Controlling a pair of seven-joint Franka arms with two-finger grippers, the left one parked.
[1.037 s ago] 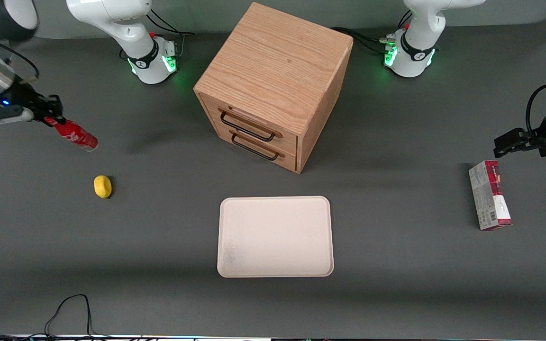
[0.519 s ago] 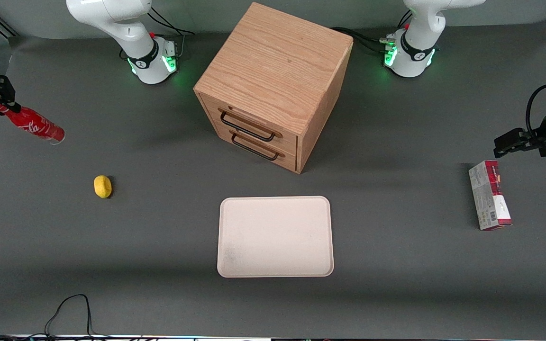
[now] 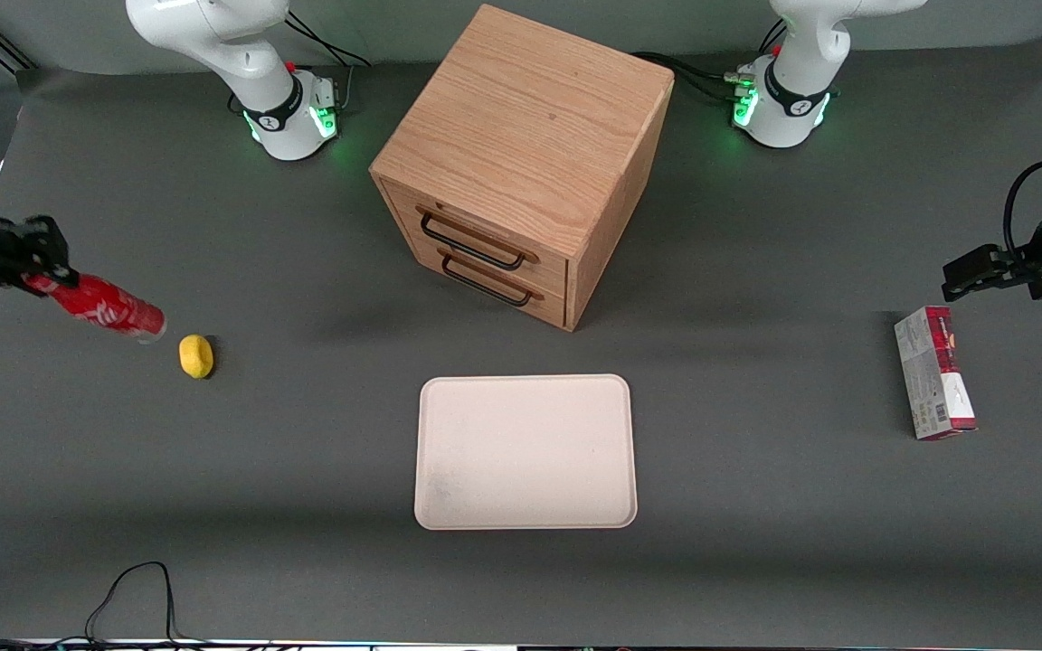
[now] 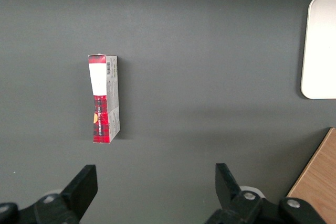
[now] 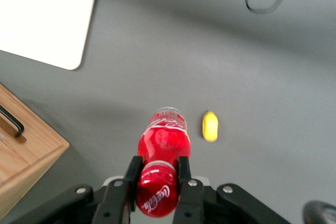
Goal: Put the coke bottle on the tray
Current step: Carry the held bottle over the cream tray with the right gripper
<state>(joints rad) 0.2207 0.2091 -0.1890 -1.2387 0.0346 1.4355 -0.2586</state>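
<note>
My right gripper (image 3: pixel 43 278) hangs in the air at the working arm's end of the table, shut on the neck and cap of the red coke bottle (image 3: pixel 108 307). The bottle slants down from the fingers, its base near the yellow lemon-like object. In the right wrist view both black fingers (image 5: pixel 132 172) press the bottle's cap end (image 5: pixel 157 190), and the gripper (image 5: pixel 157 174) holds it above the grey table. The cream tray (image 3: pixel 525 450) lies flat near the front camera, in front of the drawer cabinet, well apart from the bottle. It also shows in the right wrist view (image 5: pixel 42 17).
A wooden two-drawer cabinet (image 3: pixel 521 163) stands mid-table, farther from the camera than the tray. A small yellow object (image 3: pixel 196 355) lies just below the bottle's base. A red-and-grey carton (image 3: pixel 934 384) lies toward the parked arm's end. A black cable (image 3: pixel 127 592) loops near the front edge.
The gripper with the bottle swung out toward the table's end and has now come up and nearer the camera, back toward the yellow object. Nothing else moved.
</note>
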